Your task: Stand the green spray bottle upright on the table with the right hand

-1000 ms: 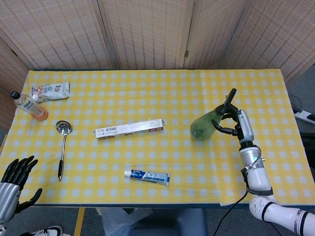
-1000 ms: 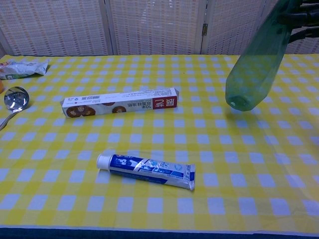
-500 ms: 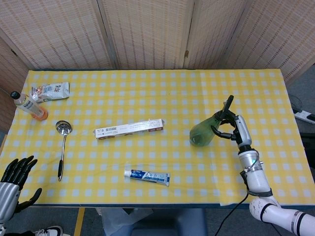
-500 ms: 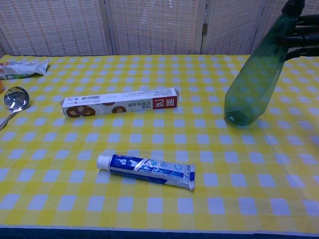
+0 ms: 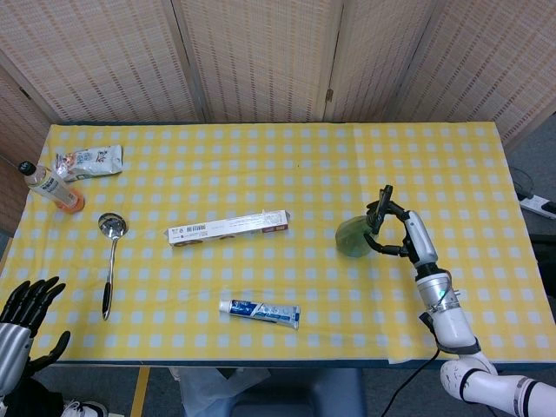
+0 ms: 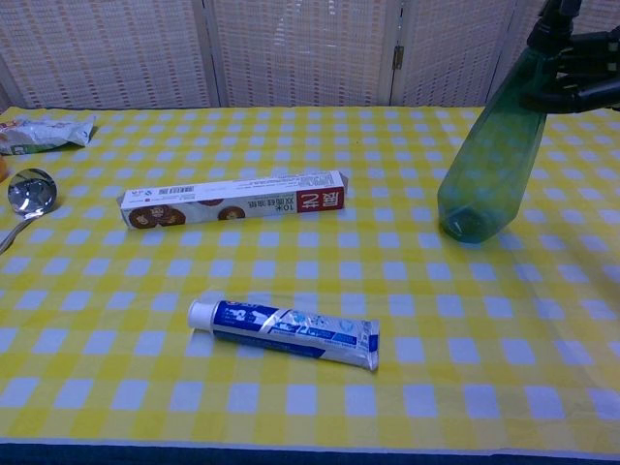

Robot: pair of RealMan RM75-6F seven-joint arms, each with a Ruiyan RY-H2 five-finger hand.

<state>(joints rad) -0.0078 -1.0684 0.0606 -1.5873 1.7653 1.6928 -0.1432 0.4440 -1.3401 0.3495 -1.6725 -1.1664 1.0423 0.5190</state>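
The green translucent spray bottle (image 5: 354,234) (image 6: 489,155) stands on its base at the right side of the yellow checked table (image 5: 261,174), leaning slightly with its black nozzle up. My right hand (image 5: 395,233) (image 6: 576,73) grips it around the neck and upper body, fingers wrapped round it. In the chest view only the fingers show, at the top right edge. My left hand (image 5: 24,313) hangs off the table's front left corner, fingers spread, holding nothing.
A long red-and-white box (image 5: 228,228) (image 6: 232,201) lies mid-table. A toothpaste tube (image 5: 259,312) (image 6: 284,331) lies near the front edge. A metal ladle (image 5: 110,259), an orange-based bottle (image 5: 50,187) and a snack packet (image 5: 89,161) sit at the left.
The right hand has tipped the bottle a little more upright and lowered it, so its base now rests on the cloth. The left hand stayed put.
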